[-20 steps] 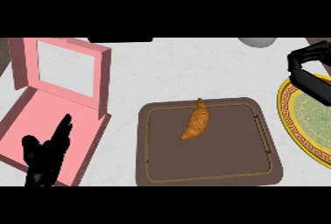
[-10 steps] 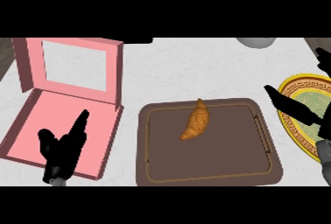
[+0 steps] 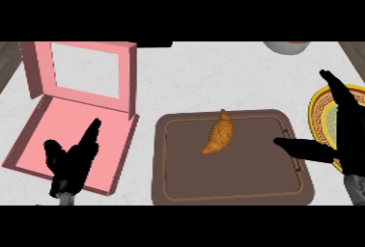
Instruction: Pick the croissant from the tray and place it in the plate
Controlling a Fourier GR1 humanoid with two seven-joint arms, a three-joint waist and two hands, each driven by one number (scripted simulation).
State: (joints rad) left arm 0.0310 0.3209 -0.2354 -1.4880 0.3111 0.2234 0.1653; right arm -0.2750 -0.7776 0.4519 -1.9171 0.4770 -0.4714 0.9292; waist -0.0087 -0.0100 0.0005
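Right hand (image 3: pixel 341 140) neared the upright, slightly tilted croissant (image 3: pixel 218 133).

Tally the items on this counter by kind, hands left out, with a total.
Croissant: 1
Brown tray: 1
Yellow patterned plate: 1
Open pink box: 1
Partly seen bowl-like item at the top edge: 1
Partly seen black item at the top edge: 1
Total: 6
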